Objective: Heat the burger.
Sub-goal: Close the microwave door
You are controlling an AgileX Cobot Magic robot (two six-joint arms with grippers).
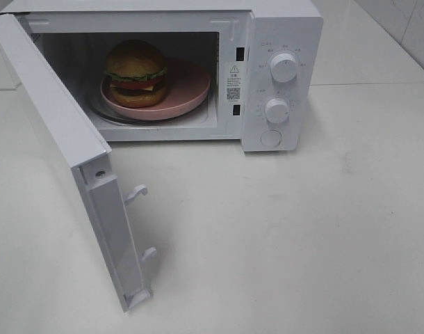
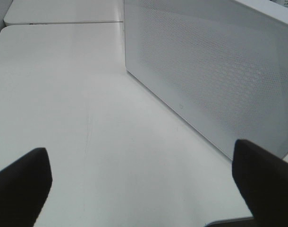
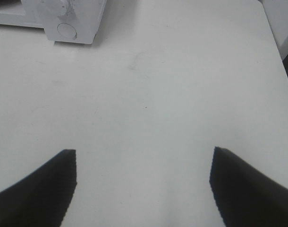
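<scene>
**A:** Where is the burger (image 1: 135, 73) at this moment?

**B:** It stands on the pink plate (image 1: 194, 90), inside the cavity of the microwave (image 1: 285, 24), a little toward the hinge side. The door (image 1: 59, 132) is swung wide open, out over the worktop (image 1: 302, 229).

**A:** So I judge the loading is done. The coming step is to close the door, and after that the control panel (image 1: 281, 90).

**B:** I think so too. What matters is how the door lies to the two arms. It hangs on the left side of the microwave, and its free edge (image 1: 118, 236) points to the front.

**A:** Which arm is nearer to it?

**B:** The left one. In its wrist view the outer perforated face of the door is near, to one side of the left pincer (image 2: 140, 156), and runs away from the camera in a long line. This pincer is released, the fingers wide apart, with nothing between them. It does not touch the door.

**A:** And the other?

**B:** The right pincer (image 3: 144, 152) is released and empty as well. It looks over bare worktop, and the microwave corner with the round button (image 3: 67, 30) is well apart from it. It is on the panel side, so it seems better placed for the settings afterwards.

**A:** Then the push goes on the outer face?

**B:** Yes, in my judgement, near the free edge, sweeping the door toward the cavity.
</scene>
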